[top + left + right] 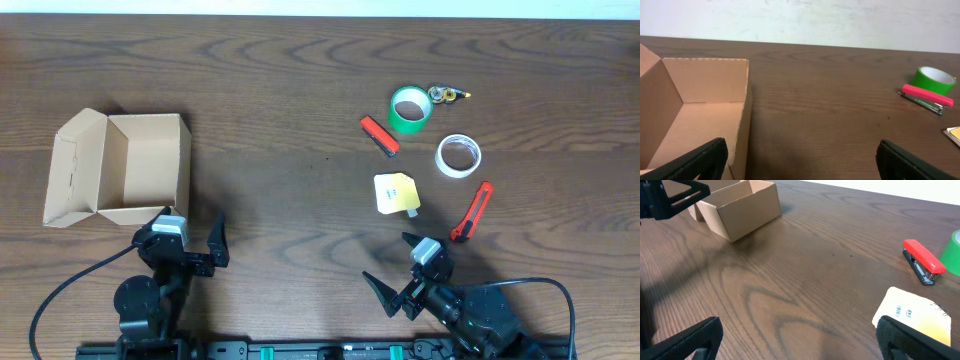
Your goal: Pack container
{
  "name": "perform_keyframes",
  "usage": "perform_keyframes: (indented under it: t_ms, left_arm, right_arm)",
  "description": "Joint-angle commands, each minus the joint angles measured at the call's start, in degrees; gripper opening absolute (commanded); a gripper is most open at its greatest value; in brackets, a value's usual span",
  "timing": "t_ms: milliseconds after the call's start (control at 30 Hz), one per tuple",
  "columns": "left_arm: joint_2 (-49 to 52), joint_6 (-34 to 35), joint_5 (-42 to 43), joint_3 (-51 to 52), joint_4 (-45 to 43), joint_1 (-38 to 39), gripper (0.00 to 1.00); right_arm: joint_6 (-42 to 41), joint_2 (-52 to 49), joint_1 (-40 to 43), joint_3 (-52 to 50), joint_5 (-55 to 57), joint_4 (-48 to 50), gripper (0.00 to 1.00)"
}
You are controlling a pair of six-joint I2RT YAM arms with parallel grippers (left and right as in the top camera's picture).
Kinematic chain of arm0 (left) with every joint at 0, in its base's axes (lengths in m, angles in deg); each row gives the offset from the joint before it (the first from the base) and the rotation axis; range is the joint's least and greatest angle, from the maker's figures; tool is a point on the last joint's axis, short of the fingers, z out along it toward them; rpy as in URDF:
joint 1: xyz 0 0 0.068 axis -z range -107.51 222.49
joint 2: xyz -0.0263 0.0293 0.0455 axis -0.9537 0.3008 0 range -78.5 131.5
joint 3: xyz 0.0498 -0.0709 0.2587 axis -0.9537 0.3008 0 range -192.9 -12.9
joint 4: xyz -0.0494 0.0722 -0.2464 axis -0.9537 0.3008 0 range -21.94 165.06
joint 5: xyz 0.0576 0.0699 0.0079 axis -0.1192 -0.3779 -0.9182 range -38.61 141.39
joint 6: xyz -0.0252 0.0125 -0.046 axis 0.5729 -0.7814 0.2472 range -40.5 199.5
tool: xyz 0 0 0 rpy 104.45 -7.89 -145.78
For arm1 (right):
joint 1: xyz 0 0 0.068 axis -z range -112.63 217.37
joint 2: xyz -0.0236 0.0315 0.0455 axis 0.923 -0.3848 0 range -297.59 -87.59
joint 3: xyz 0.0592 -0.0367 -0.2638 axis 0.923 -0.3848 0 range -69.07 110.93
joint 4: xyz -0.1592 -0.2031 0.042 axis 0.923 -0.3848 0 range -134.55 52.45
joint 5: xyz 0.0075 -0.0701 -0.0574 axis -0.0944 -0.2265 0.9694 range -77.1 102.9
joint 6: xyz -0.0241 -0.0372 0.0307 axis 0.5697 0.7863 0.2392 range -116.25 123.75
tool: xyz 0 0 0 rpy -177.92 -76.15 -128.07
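The container is an open tan cardboard box at the left, its flap lid folded out to the left; it looks empty. It also shows in the left wrist view and the right wrist view. My left gripper is open and empty just in front of the box. My right gripper is open and empty near the front edge, just short of a yellow-and-white packet. The left jaws straddle the box's right wall. The right jaws frame bare wood.
To the right lie a green tape roll, a white tape roll, a red stapler, a red box cutter and a small metal item. The stapler and packet show in the right wrist view.
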Motion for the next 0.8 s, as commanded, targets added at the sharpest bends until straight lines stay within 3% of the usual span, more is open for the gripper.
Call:
perform_keyframes:
  t_ms: [0,767]
  left_arm:
    - [-0.5,0.2,-0.2,1.6,0.2,-0.3,0.95]
    - [-0.5,1.7,0.7,1.6,-0.2,-0.3,0.95]
  right_arm:
    - [0.8,0.4,-0.9,-0.4,0.0,0.0,0.99]
    - [0.8,0.4,-0.9,-0.4,0.0,0.0,0.99]
